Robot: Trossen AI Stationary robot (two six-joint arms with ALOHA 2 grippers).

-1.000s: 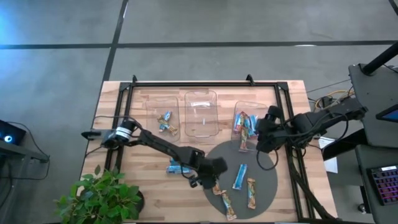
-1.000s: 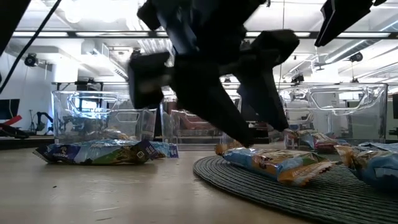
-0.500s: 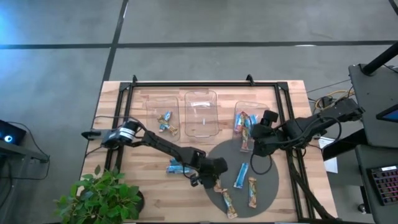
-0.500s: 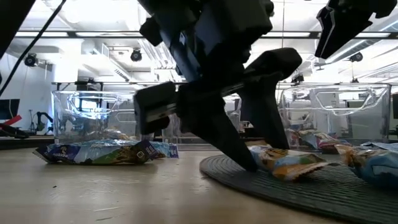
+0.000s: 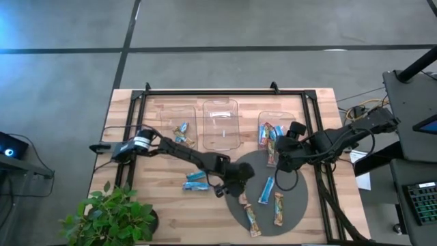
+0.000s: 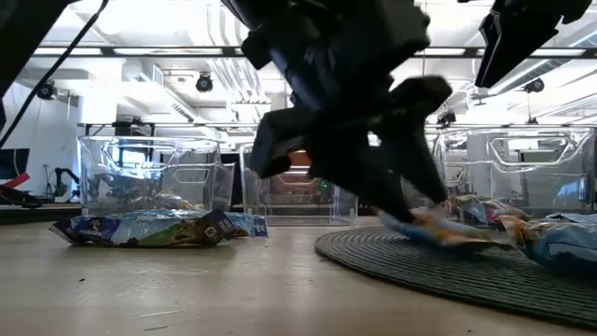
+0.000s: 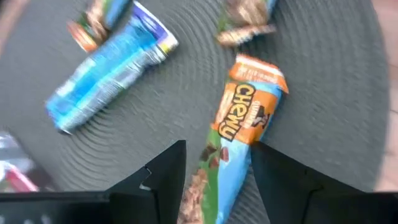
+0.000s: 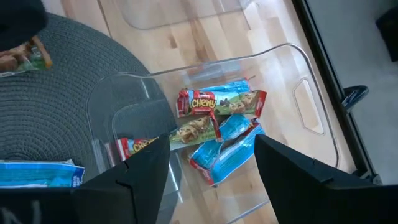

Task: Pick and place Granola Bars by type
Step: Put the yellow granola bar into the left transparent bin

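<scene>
My left gripper (image 5: 237, 183) is over the left part of the round dark mat (image 5: 293, 174), open around a tan, orange and green granola bar (image 7: 239, 118). Other bars lie flat on the mat: a blue one (image 5: 266, 190), a tan one (image 5: 278, 209) and another (image 5: 250, 221). A blue bar (image 5: 196, 182) lies on the wood left of the mat. The left tray (image 5: 179, 128) and right tray (image 5: 270, 134) hold bars. My right gripper (image 5: 283, 156) hangs open above the right tray's near end, touching nothing. My left gripper has the bar's far end (image 7: 214, 171) between the two fingers. The bar lies along the fingers, slanting across the gap, and most of it sticks out past the tips. The fingers (image 6: 410, 201) slant down toward the mat. I cannot tell whether the bar is lifted clear.
An empty clear tray (image 5: 220, 124) stands between the two filled ones along the far side. A black frame (image 5: 225, 91) borders the table. A potted plant (image 5: 113, 213) sits at the near left corner. Bare wood shows left of the mat.
My left gripper has moved toward the table's far edge and slightly right, and the bar between its fingers went with it. The mat's left edge has slid a little toward the right. My right gripper has come down a little, over the right tray's near end.
</scene>
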